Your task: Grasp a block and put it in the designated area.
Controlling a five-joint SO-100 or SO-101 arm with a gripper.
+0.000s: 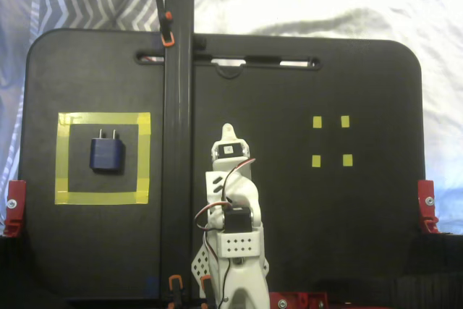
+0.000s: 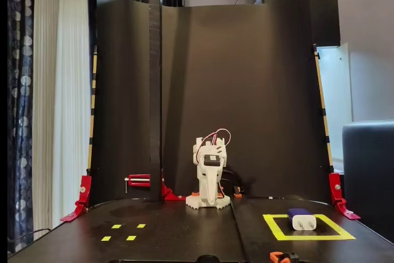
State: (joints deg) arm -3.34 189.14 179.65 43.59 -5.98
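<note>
The dark navy block (image 1: pixel 107 154) lies flat inside the designated area (image 1: pixel 101 119), a square of wide yellow tape on the left of the black board in the top-down fixed view. Its two light prongs point toward the board's far edge. In the front fixed view the block (image 2: pixel 301 219) sits within the yellow outline (image 2: pixel 308 236) at the right. My white arm is folded at the board's middle. The gripper (image 1: pixel 228 131) is well to the right of the block, empty, with its jaws together. From the front the gripper (image 2: pixel 208 196) points down near the arm's base.
Four tiny yellow tape squares (image 1: pixel 317 122) mark the right half of the board, seen at the left from the front (image 2: pixel 116 226). A flat black bar lies between the arm and the yellow square. Red clamps (image 1: pixel 427 204) hold the board's corners. A curved black backdrop (image 2: pixel 246 90) rises behind the arm.
</note>
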